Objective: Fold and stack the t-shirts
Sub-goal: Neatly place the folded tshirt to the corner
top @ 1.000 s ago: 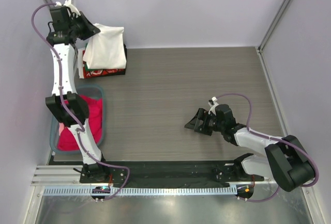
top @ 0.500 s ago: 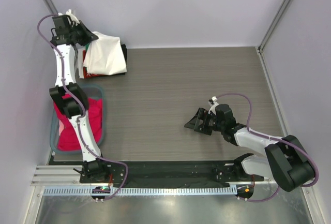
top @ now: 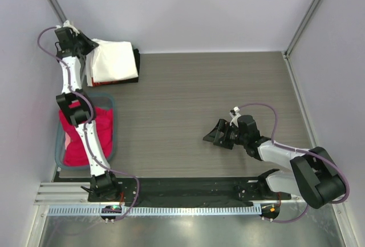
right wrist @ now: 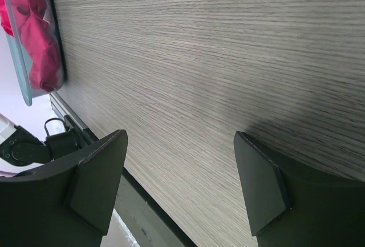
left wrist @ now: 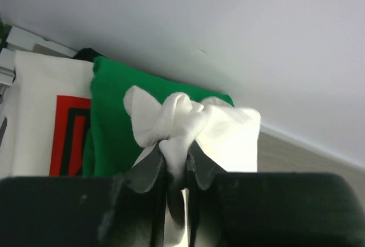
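At the far left corner of the desk (top: 199, 98), the left tool (left wrist: 177, 170) is clenched on a bunched fold of the white tee (left wrist: 228, 130). That tee lies on top of a stack, over a green tee (left wrist: 111, 127), a red-and-white tee (left wrist: 40, 116) and a black tee (top: 137, 59). Nearer, a pink tee (top: 74, 150) fills the tub (top: 114, 133). The right tool (right wrist: 181, 184) hangs released, low over the desk and well apart from the stack.

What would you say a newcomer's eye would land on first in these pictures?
Likely the left end effector at the far left corner of the table, shut on a bunched fold of the white t-shirt that lies over the green t-shirt. Next, the bright red/pink t-shirts heaped in the grey-blue tub at the left edge, and the right end effector, open above the table on the right.
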Robot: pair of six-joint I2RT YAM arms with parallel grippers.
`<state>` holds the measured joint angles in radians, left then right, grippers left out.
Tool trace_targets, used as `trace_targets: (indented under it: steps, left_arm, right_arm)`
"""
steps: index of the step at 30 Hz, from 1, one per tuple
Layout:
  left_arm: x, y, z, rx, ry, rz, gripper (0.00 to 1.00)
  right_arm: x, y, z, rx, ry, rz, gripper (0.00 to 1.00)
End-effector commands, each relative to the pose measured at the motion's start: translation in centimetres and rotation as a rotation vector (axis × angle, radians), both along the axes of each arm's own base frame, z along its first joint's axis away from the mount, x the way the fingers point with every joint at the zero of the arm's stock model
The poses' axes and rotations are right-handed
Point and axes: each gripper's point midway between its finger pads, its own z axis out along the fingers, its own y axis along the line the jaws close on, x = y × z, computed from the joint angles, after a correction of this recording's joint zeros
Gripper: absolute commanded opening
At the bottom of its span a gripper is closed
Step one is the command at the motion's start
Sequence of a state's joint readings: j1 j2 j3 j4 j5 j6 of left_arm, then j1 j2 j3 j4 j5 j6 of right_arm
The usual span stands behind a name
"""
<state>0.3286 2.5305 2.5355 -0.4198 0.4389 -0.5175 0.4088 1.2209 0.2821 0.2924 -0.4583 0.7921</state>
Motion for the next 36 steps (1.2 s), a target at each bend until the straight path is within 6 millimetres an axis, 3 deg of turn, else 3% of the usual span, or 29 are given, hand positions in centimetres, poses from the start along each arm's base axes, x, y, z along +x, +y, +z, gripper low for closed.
trace_targets:
  steps: [1, 3, 4, 6, 7, 11, 12, 16, 18, 22, 31, 34, 35, 36]
  left_arm:
    - [2.4, 3.5, 2.5, 0.071, -0.145, 0.135, 0.18]
    - [3.1, 4.4, 1.8, 0.072, -0.166, 0.175, 0.40]
    - [3.1, 5.1, 1.5, 0.065, -0.158, 0.220, 0.64]
    - [3.0, 5.1, 0.7, 0.057, -0.135, 0.225, 0.77]
    - [2.8, 4.9, 0.6, 0.052, -0.119, 0.222, 0.99]
    - [1.1, 4.6, 3.1, 0.053, -0.109, 0.246, 1.00]
    - [0.1, 4.2, 4.8, 0.065, -0.117, 0.253, 1.00]
    - [-3.3, 5.0, 8.3, 0.118, -0.107, 0.366, 1.00]
    - [-5.1, 6.6, 8.9, 0.166, -0.078, 0.477, 1.00]
    - [-8.2, 6.0, 10.7, 0.200, -0.051, 0.521, 0.97]
    - [-6.4, -1.2, 6.2, 0.091, 0.037, 0.250, 0.67]
    - [-4.6, -2.8, 4.6, 0.071, 0.061, 0.203, 0.58]
    - [-3.8, -3.0, 2.1, 0.061, 0.103, 0.197, 0.55]
    - [-3.1, -3.3, 2.8, 0.060, 0.083, 0.192, 0.53]
  right_arm:
    - [0.8, 0.3, 0.8, 0.027, -0.041, 0.000, 0.81]
    - [0.8, 0.4, 0.8, 0.028, -0.037, 0.002, 0.81]
    - [0.8, 0.3, 0.7, 0.028, -0.036, 0.001, 0.81]
    - [0.8, 0.4, 0.8, 0.029, -0.038, 0.003, 0.81]
    - [0.9, 0.4, 0.8, 0.029, -0.038, 0.003, 0.81]
    - [0.9, 0.3, 1.0, 0.033, -0.045, -0.002, 0.81]
    - [0.8, 0.3, 0.9, 0.031, -0.045, 0.001, 0.81]
    - [0.7, 0.3, 1.0, 0.034, -0.046, 0.001, 0.81]
    - [0.6, 0.3, 1.1, 0.036, -0.051, 0.003, 0.81]
    - [0.5, 0.3, 1.1, 0.041, -0.053, 0.001, 0.81]
    - [0.6, 0.4, 1.2, 0.050, -0.056, 0.008, 0.81]
    - [0.6, 0.4, 1.2, 0.052, -0.054, 0.006, 0.81]
    - [0.6, 0.3, 1.2, 0.052, -0.054, 0.005, 0.81]
    - [0.6, 0.4, 1.1, 0.054, -0.051, 0.008, 0.81]
